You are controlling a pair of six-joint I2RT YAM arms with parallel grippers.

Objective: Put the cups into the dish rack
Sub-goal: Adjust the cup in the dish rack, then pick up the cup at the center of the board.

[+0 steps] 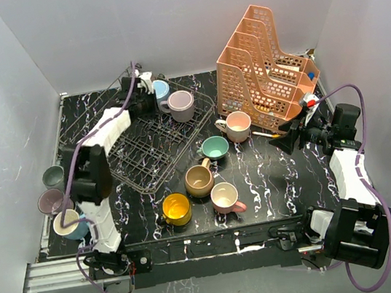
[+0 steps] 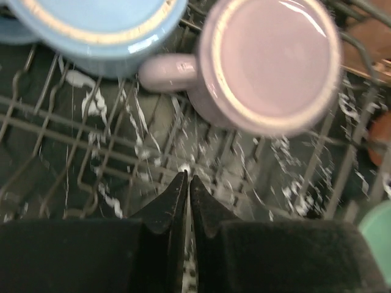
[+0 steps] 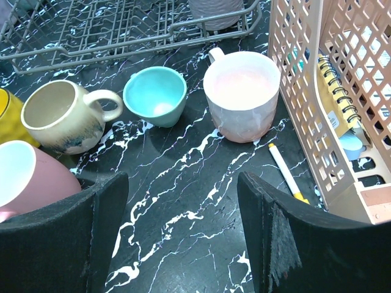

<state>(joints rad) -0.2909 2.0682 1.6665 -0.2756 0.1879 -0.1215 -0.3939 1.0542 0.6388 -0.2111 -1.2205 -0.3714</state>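
Observation:
The dish rack (image 1: 153, 147) sits at the back left with a blue cup (image 1: 160, 90) and a lilac cup (image 1: 181, 106) in its far corner. My left gripper (image 1: 144, 85) hovers over that corner. In the left wrist view it (image 2: 187, 178) is shut on nothing, above the rack wires (image 2: 73, 116), just short of the lilac cup (image 2: 269, 61) and the blue cup (image 2: 98, 30). My right gripper (image 3: 183, 183) is open over bare table, short of a pale pink cup (image 3: 241, 94) and a teal cup (image 3: 154, 94). A tan cup (image 3: 61, 116) and a pink cup (image 3: 30, 183) lie to its left.
An orange tiered organizer (image 1: 265, 70) stands at the back right, with a white pen (image 3: 284, 171) on the table beside it. A yellow cup (image 1: 177, 209) sits near the front. Three more cups (image 1: 53, 176) line the left table edge beside the left arm.

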